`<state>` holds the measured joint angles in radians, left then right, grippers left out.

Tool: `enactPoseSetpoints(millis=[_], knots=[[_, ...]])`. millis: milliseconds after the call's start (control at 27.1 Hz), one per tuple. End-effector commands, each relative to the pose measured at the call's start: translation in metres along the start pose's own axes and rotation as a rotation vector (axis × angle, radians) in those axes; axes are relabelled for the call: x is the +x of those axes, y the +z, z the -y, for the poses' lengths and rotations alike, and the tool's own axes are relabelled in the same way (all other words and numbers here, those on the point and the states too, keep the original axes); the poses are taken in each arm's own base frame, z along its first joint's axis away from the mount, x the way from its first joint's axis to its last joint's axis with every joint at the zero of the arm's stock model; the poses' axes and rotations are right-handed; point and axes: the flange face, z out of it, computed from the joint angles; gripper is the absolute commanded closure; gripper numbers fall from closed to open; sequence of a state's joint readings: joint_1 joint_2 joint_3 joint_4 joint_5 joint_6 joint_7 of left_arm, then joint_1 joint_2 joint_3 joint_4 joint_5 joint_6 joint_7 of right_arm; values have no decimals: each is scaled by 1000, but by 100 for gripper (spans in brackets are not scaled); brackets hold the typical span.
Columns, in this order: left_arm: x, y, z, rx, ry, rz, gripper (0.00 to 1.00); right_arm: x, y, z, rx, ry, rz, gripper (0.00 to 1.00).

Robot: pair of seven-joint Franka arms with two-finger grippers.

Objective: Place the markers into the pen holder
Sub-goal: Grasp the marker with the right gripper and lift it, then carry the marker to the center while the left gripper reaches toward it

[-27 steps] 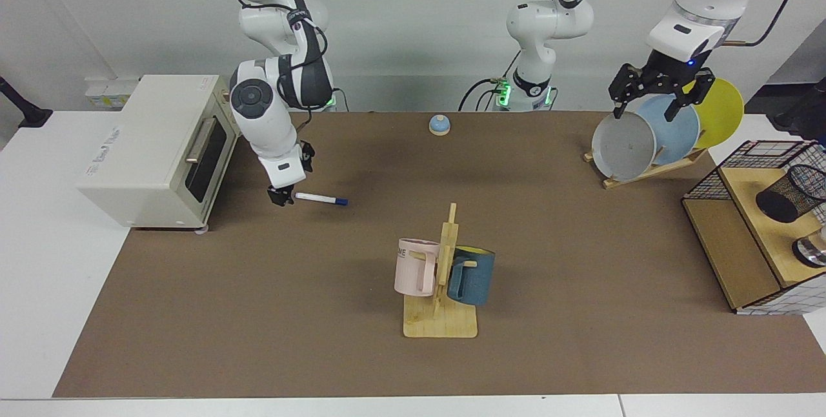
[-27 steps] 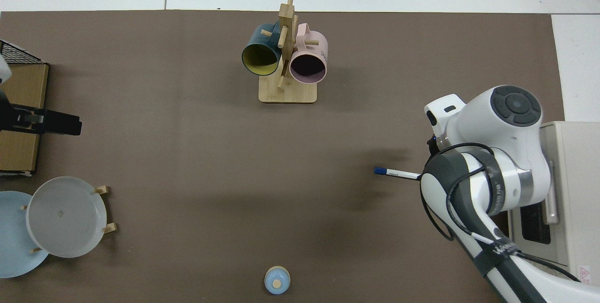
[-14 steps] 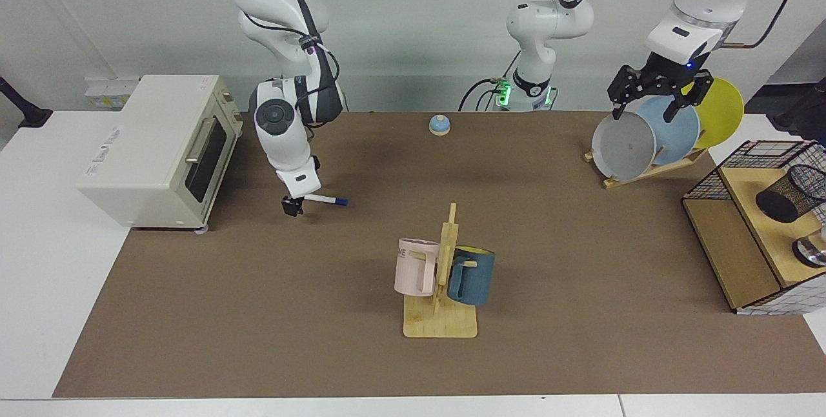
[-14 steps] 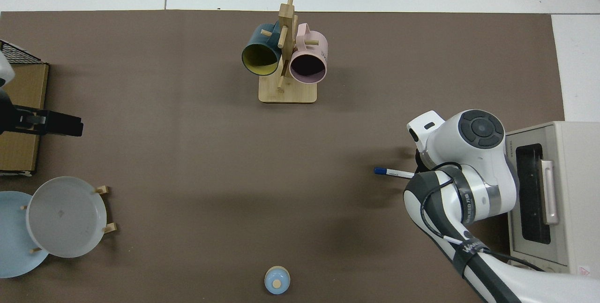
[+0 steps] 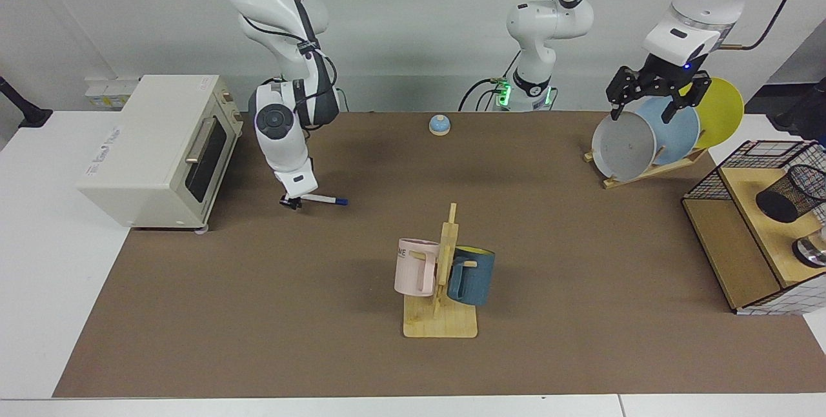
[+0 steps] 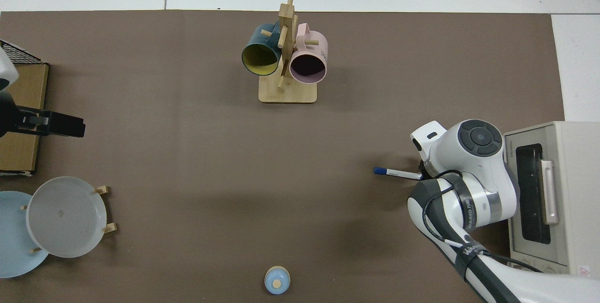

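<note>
The marker (image 5: 322, 199) lies flat on the brown mat, blue cap pointing toward the mug stand; from above the marker (image 6: 396, 173) shows beside the white arm. My right gripper (image 5: 292, 203) is down at the marker's uncapped end, touching or nearly touching it; from above the wrist hides it. The pen holder (image 5: 790, 192), a black mesh cup, sits tilted on the wooden box at my left end of the table. My left gripper (image 5: 648, 97) hangs open above the plate rack, holding nothing; the same left gripper (image 6: 47, 124) appears as a dark bar in the top view.
A toaster oven (image 5: 158, 149) stands just to the right of my right arm. A wooden stand (image 5: 442, 288) with a pink and a blue mug is mid-table. Plates (image 5: 626, 146) lean in a rack, a small blue bell (image 5: 439, 124) sits at the back, and a wire-grid wood box (image 5: 742, 236) holds the holder.
My right arm swung away from the toaster and brought its gripper down onto the marker's uncapped end. The marker has not moved. My left gripper sank slightly.
</note>
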<state>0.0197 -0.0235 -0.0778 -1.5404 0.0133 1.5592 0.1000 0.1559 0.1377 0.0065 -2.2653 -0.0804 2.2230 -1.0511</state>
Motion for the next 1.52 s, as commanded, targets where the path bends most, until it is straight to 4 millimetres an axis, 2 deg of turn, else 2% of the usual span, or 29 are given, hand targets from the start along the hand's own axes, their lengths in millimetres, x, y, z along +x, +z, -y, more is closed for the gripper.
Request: enactPoseSetpoints(millis=[0,111,406,591,702,998,1145,1293,1478], knots=[[-7,0,-3,-6,14,-11,0,-12,0,4,-21,-37,-5,84],[-7,-1,-4,-6,15,-12,0,-15,0,2,-22,-33,-7,100],[-7,0,-1,-8,26,-9,0,-11,-3,-2,-28,-26,-12,100],[-8,-1,2,-9,37,-11,0,6,-26,-12,-54,17,-51,100],[-7,-1,1,-8,37,-12,0,23,-40,-13,-72,39,-71,100],[-6,-1,-5,-42,40,-21,0,84,-76,5,-66,121,-153,100],[-5,1,-13,-44,44,-18,0,111,-95,19,-64,122,-163,100],[-5,8,-17,-69,36,-13,0,128,-109,32,-73,115,-171,100],[-4,12,-29,-80,41,-28,0,158,-125,51,-97,63,-191,100]])
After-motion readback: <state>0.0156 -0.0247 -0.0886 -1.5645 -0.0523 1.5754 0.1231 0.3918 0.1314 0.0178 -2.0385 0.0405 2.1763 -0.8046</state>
